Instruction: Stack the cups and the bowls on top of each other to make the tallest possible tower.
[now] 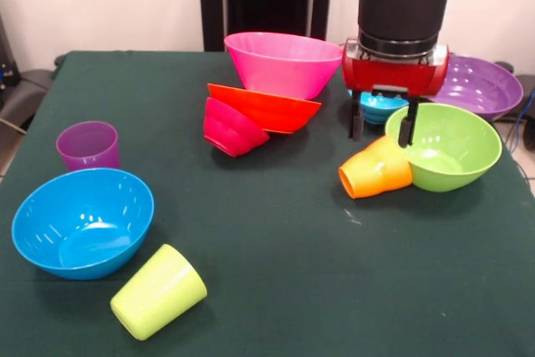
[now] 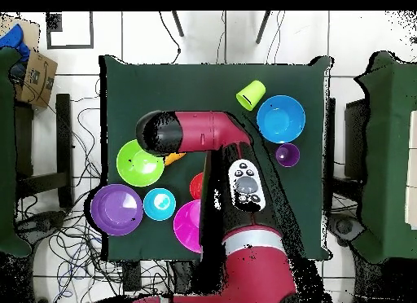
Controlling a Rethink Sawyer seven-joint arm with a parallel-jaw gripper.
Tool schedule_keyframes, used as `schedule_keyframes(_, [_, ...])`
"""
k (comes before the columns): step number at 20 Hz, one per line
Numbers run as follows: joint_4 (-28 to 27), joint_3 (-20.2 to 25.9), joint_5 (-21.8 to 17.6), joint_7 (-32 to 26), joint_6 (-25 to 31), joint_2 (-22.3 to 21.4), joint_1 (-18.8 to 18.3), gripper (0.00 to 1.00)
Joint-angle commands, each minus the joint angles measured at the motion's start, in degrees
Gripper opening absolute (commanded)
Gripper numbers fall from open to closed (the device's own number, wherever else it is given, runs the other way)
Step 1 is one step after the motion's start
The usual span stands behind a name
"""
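Observation:
My gripper (image 1: 382, 127) is open and empty, fingers pointing down. It hangs just above the ridged orange cup (image 1: 376, 170), which lies on its side against the lime green bowl (image 1: 451, 148). Both fingertips are higher than that bowl's rim. The small light blue bowl (image 1: 380, 107) sits behind the gripper. The tower leans at the back middle: small red bowl (image 1: 229, 128), orange bowl (image 1: 266, 107), pink bowl (image 1: 282, 61). The purple cup (image 1: 88, 146) stands upright at the left. The lime green cup (image 1: 159, 292) lies on its side at the front. In the overhead view the arm hides the gripper.
The big blue bowl (image 1: 82, 221) sits at the front left beside the lime green cup. The purple bowl (image 1: 482, 86) sits at the back right near the table edge. The overhead view shows the orange cup (image 2: 173, 159) peeking out from under the arm beside the lime green bowl (image 2: 138, 163).

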Motion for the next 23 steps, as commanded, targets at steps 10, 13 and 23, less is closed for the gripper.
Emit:
schedule_keyframes(10, [2.77, 8.49, -5.13, -7.98, 0.06, -0.08, -2.19, 1.0])
schedule_keyframes(13, [4.01, 9.44, -4.72, -8.6, 1.68, -1.27, -3.08, 1.0])
schedule_keyframes(23, [5.99, 11.6, -5.51, -9.41, 2.97, -1.97, -5.43, 1.0])
